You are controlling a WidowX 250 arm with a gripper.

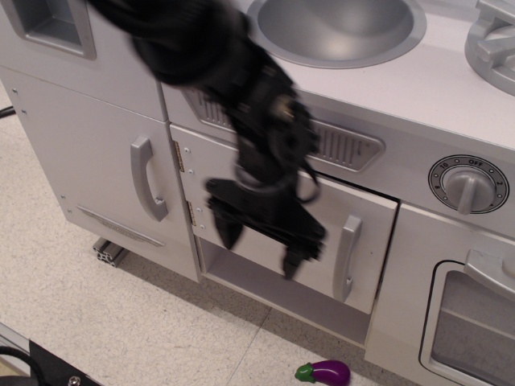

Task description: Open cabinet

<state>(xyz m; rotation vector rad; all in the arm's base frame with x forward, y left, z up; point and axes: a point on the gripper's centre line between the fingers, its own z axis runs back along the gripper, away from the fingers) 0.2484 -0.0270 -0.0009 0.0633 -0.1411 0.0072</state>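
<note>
Observation.image view: toy kitchen front seen from above and in front, with floor below.
Tall narrow door (96,161): far left, shut, with curved handle (147,178) near its right edge.
Hinges (180,157): two small ones on the left edge of the cabinet, upper one clear, lower one (191,214) just left of the gripper.
Cabinet (364,221): wide light-grey door at centre, under the vent slot; shut, right edge flush with the frame, dark gap along its top and a shelf opening visible beneath.
Arm (201,40): black, blurred, reaching down from upper left across the cabinet front.
Gripper (259,241): black, in front of the cabinet's middle, pointing down; two fingers spread apart, nothing between them; left finger (228,229) near the hinge side, right finger (295,256) just left of the bar handle, apart from it.
Bar handle (347,257): vertical grey, near the cabinet's right edge, free.
Vent slot (346,146): ribbed, above the cabinet, partly hidden by the arm.
Sink (338,28): round basin on the counter, far side.
Toy eggplant (323,372): purple with green cap, on the floor near the front, below the bar handle.
Dial (468,184): round knob at right, above the oven door (471,322).
</note>
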